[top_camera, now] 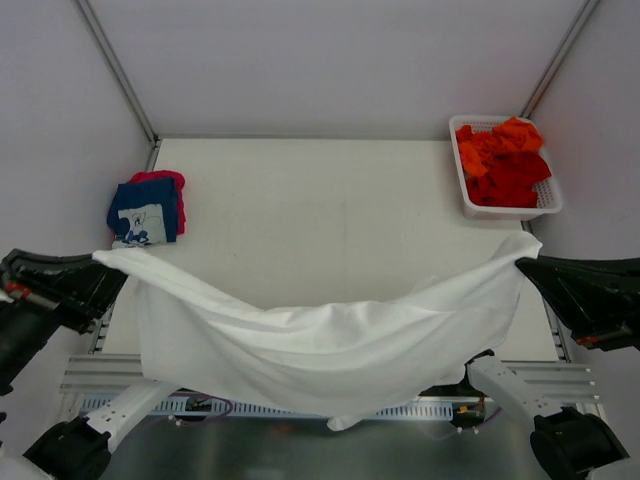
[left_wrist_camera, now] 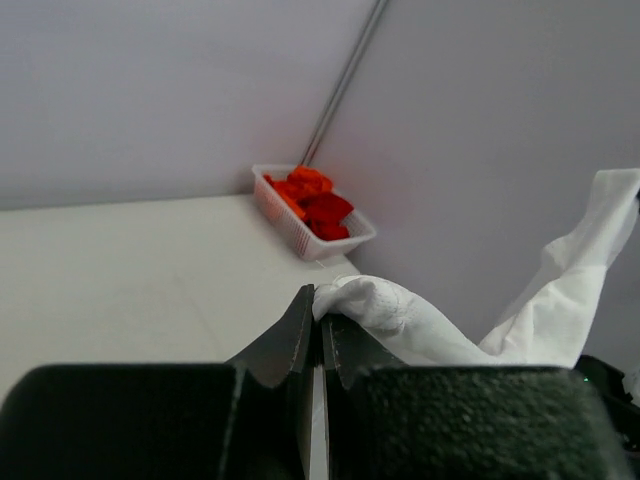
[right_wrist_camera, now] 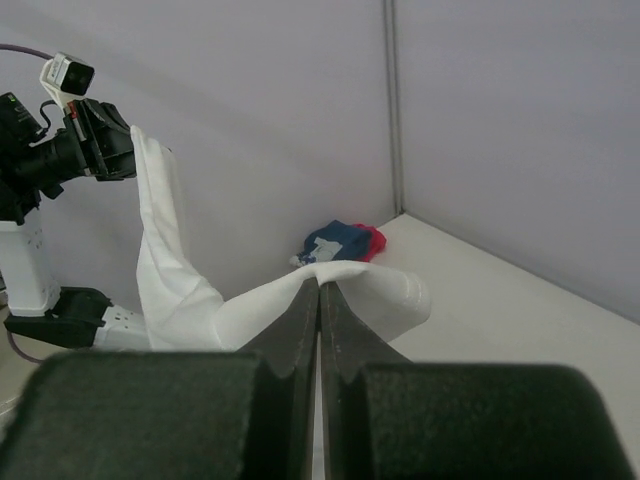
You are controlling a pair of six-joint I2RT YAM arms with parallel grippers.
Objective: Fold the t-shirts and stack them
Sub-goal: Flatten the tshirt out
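pink-red tee (top_camera: 168, 178) mostly hidden under navy tee (top_camera: 146, 201).

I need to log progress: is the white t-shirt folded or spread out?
Spread out, not folded. The left gripper and right gripper each pinch one end of the white t-shirt, which sags between them.

Open table (top_camera: 320, 220) between folded stack (top_camera: 148, 208), basket (top_camera: 508, 212) and stretched white t-shirt (top_camera: 320, 350)
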